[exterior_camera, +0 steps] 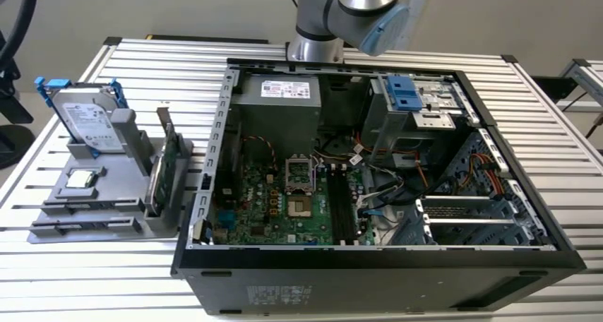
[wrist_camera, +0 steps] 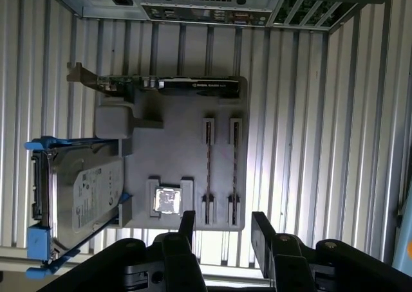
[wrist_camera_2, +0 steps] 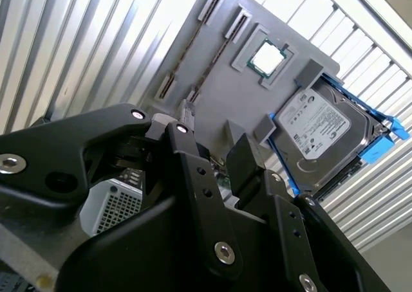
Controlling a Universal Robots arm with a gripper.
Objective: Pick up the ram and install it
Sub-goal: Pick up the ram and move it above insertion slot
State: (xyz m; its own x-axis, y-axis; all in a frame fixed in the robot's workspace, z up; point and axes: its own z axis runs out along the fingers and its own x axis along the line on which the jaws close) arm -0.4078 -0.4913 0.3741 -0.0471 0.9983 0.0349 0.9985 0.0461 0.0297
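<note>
Overhead, our end effector (wrist_camera: pixel 224 231) hangs clear of a grey moulded tray (wrist_camera: pixel 180 144). Its two black, flat-sided fingers (wrist_camera: pixel 261 228) are spread apart with nothing between them. In the second wrist view the same end effector (wrist_camera_2: pixel 215 144) shows angular matte links pinned with bright screw heads.

We find the ram (wrist_camera: pixel 208 166) on that tray. It is a thin dark stick standing on its long edge, caught at each end by a small grey clip. A second thin strip (wrist_camera: pixel 234 166) runs parallel just beside it in a matching pair of clips. In the second wrist view the ram (wrist_camera_2: pixel 190 47) reads as a narrow brownish-dark line.

Near the clips a square processor (wrist_camera: pixel 168 200) with a shiny metal lid lies in a shallow pocket. A silvery hard drive (wrist_camera: pixel 90 195) with blue plastic rails leans in a cradle at one end of the tray. Along the far edge a green card (exterior_camera: pixel 166 170) with a metal bracket stands upright.

The tray rests on a table (exterior_camera: pixel 141 61) of ribbed aluminium slats. Bare slats show between the tray and the open black computer case (exterior_camera: pixel 377 265). In the exterior view the tray lies to the case's left, just beside its perforated steel wall, and the arm (exterior_camera: pixel 349 11) rises behind the case.
</note>
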